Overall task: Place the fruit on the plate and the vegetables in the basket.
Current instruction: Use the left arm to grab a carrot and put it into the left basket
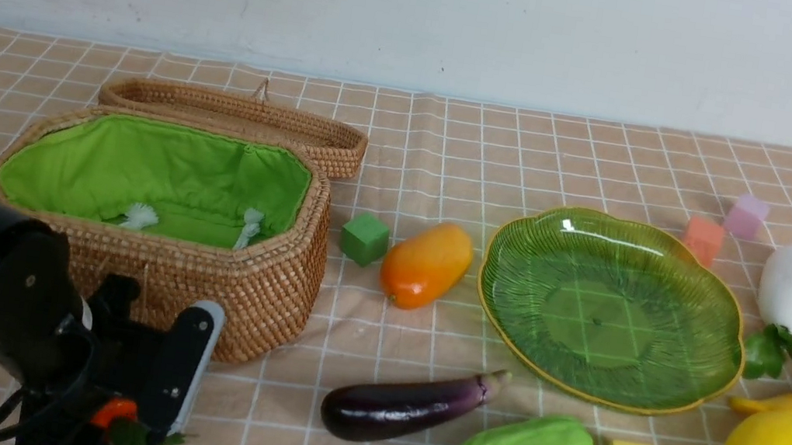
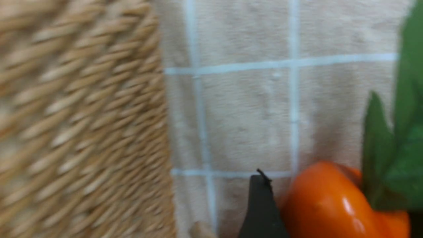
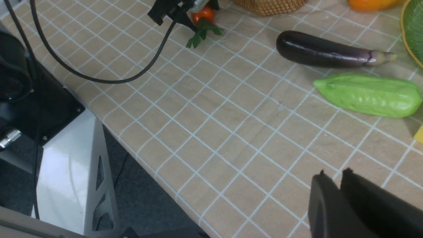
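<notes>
At tabletop's (image 1: 424, 140) near left corner: left claw (image 1: 123, 427) astride pepper (image 2: 324, 201), clamping unclear; squeeze body, clear basket (image 1: 268, 290) rim.

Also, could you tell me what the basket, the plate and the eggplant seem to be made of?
Basket: woven rattan-like fibre, matte; coiled weave shows. Plate: translucent green glass or plastic, glossy, ribbed. Eggplant: probably plastic, smooth with bright highlights.

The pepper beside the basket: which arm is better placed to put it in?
Left. The left gripper is at the pepper, with one finger beside it, next to the basket. The right gripper is far from it, over bare tablecloth.
</notes>
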